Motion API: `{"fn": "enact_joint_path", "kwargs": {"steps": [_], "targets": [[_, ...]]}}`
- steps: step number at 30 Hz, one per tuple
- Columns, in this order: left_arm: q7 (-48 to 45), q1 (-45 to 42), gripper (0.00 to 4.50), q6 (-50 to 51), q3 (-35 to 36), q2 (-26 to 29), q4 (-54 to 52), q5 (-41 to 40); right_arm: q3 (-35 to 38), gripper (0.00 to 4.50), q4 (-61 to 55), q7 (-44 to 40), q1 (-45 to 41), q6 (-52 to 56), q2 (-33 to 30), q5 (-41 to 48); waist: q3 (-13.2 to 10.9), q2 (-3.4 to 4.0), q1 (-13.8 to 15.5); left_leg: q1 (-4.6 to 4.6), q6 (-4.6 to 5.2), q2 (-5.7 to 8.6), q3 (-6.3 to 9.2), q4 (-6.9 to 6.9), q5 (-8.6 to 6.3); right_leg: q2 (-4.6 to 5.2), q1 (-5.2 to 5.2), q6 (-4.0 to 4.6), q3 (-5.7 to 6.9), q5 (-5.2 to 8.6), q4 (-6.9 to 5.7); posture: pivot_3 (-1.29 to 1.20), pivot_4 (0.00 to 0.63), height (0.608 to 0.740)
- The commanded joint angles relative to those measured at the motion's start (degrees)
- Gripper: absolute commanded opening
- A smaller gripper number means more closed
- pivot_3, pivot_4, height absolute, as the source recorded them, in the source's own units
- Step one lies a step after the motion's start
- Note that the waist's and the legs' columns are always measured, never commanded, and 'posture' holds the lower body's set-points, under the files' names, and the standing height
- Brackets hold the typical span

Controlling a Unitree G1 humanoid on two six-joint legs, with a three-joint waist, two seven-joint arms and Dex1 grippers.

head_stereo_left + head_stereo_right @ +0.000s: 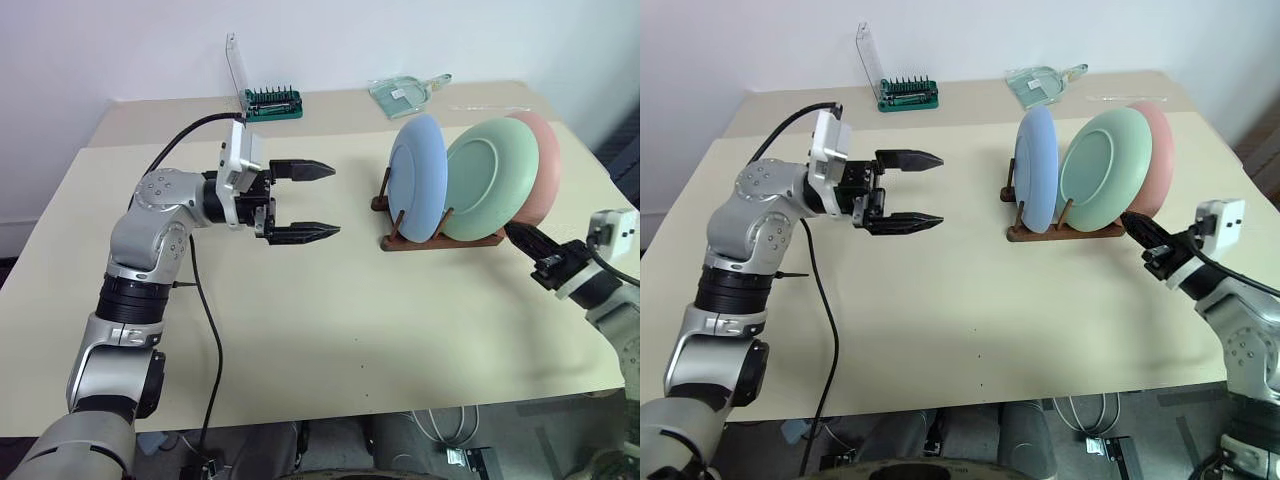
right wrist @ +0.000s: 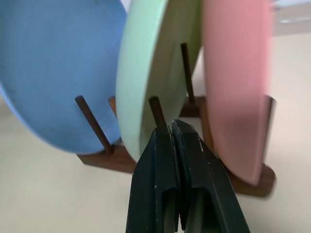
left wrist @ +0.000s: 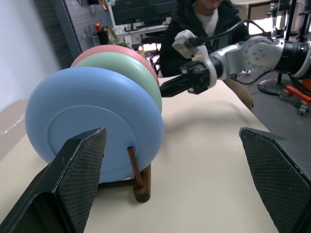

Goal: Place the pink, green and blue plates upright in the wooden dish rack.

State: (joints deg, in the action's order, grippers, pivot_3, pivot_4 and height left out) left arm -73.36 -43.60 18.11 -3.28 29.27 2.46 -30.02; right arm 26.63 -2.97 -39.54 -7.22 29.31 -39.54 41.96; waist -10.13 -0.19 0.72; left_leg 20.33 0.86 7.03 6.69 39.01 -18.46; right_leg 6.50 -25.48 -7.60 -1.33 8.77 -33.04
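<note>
The pink plate (image 1: 541, 165), green plate (image 1: 493, 178) and blue plate (image 1: 418, 178) are standing upright in the wooden dish rack (image 1: 440, 240) on the bench (image 1: 330, 320). The right gripper (image 2: 171, 131), fingers pressed together and holding nothing, is pointing at the rack's near end beside the green plate. The left gripper (image 1: 318, 200) is hovering well apart from the rack, fingers spread wide.

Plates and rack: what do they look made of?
The blue plate, green plate and pink plate look like matte plastic or glazed ceramic: even colour, soft sheen, no pattern. I can't tell which. The rack looks like dark stained wood, with thin round pegs.
</note>
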Motion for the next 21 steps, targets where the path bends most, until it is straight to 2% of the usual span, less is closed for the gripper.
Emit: {"fn": "enact_joint_path", "kwargs": {"steps": [1, 21], "targets": [[0.4, -0.7, 4.50, -0.2, 1.7, 0.8, -2.3, -0.9, 0.2, 0.02, 0.0, -0.1, -2.8, -1.3, 0.1, -0.4, 0.0, 0.00, 0.0, 0.00, -0.03, 0.00, 0.00, 0.00, 0.02, 0.00, 0.00, 0.00, 0.00, 0.00, 0.00, 0.00, 0.150, 0.740], [2.9, 1.8, 4.50, 0.3, 2.1, 0.6, -5.1, -1.5, -5.1, 0.02, 4.5, -5.3, -17.4, -1.7, -4.2, -6.2, 0.0, 0.00, 0.0, 0.01, -0.10, 0.00, 0.00, -0.01, 0.06, 0.00, -0.01, 0.00, 0.00, 0.00, 0.01, 0.00, 0.150, 0.740]]}}
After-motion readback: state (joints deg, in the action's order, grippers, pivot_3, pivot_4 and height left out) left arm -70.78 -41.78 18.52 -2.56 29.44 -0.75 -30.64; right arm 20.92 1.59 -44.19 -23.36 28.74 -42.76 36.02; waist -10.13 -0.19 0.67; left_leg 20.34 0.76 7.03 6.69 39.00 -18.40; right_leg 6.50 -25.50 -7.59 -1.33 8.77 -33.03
